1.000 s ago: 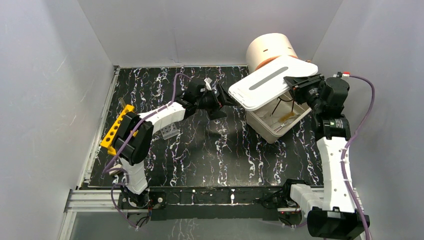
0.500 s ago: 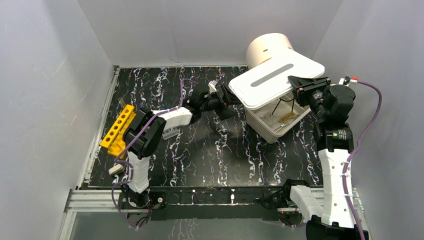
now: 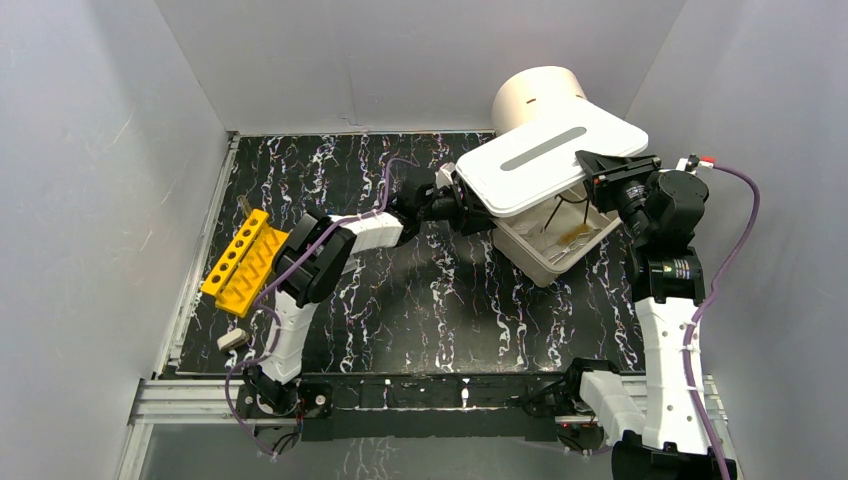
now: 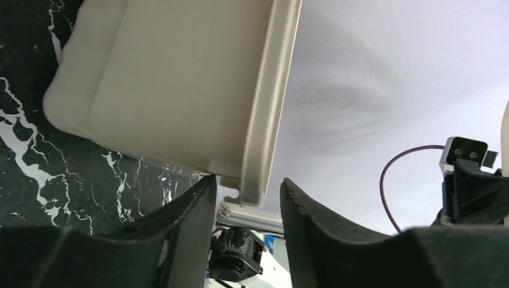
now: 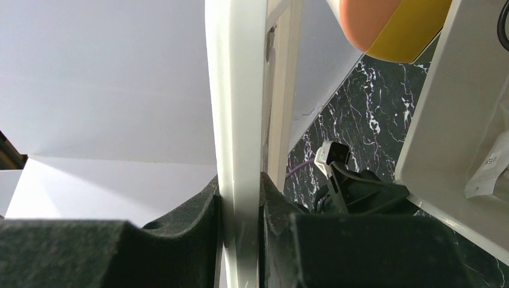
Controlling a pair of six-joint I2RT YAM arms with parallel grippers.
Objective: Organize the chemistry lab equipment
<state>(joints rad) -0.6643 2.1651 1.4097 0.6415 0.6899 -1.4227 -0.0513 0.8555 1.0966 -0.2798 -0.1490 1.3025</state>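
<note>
White plastic lid [image 3: 545, 165] pinched at its edge by our right gripper [image 5: 240, 198], our left gripper [image 4: 246, 192] spread astride the bin's rim, lab tools [image 3: 572, 235] in the bin [image 3: 530, 262] just beneath: closing next needs level lowering, we judge.

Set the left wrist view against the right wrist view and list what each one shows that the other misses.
Left wrist only: the bin's outer side wall seen broad-face on, with the left claw open and its fingers straddling the rim without clearly touching it; the right arm is far off at the right edge.
Right wrist only: the right claw shut on the lid's edge, the white bin's inside, an orange and yellow object at the top, and the left arm beyond.
Both: the bin and the black marbled table.
</note>
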